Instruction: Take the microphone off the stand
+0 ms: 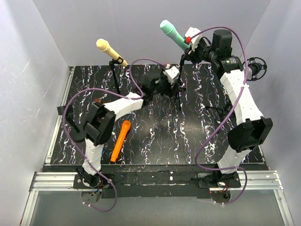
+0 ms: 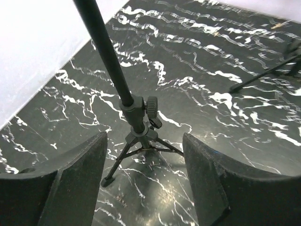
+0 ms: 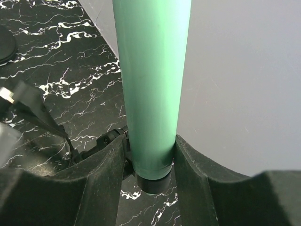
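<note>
Green microphone point(image 3: 151, 84) sits tilted in the clip atop its stand point(image 2: 134, 110), far side of the black marbled desk point(image 1: 155, 136), white wall point(image 1: 141, 28) close behind. Barrel is smooth and rigid, judged light but slippery; best taken low. Right pincer point(image 3: 150, 153) is clamped there on both sides, while left pincer point(image 2: 145, 155) stands wide short of the stand, touching nothing.

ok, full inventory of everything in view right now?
green microphone: 1, mint green, on back-right stand
yellow microphone: 1, pale yellow, on back-left stand
orange microphone: 1, orange, lying on table by left arm
tripod stands: 2, black, under the green microphone and at far right
shock mount, apparently: 1, black, far right
table: 1, black marble
cables: purple, along both arms
left claw: black, open, short of stand pole
right claw: black, shut on green microphone
</note>
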